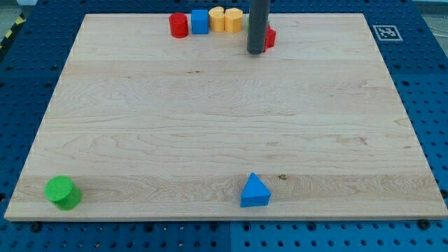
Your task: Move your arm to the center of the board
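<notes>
My dark rod comes down from the view's top and my tip rests on the wooden board near its top edge, right of the middle. A red block sits just behind and right of the tip, partly hidden by the rod. Left of it along the top edge stand a yellow block, a second yellow block, a blue cube and a red cylinder.
A green cylinder stands at the board's bottom left corner. A blue triangular block stands near the bottom edge, a little right of the middle. A marker tag is at the top right corner.
</notes>
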Available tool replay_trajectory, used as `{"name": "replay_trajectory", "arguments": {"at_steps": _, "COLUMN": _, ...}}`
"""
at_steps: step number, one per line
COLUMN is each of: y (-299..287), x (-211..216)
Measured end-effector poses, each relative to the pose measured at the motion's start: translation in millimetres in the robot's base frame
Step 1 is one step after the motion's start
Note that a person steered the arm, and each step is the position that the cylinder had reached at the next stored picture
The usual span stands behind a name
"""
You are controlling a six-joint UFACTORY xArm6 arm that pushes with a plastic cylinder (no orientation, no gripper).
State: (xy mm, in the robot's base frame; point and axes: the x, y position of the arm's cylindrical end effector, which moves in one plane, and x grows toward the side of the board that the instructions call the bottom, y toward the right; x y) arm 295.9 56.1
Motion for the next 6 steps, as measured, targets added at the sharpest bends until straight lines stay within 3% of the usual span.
{"name": "replay_trajectory", "arguments": {"at_steps": 2, "y": 0, "x": 7}}
{"name": "replay_trajectory", "arguments": {"at_steps": 6, "y": 50, "x": 106}}
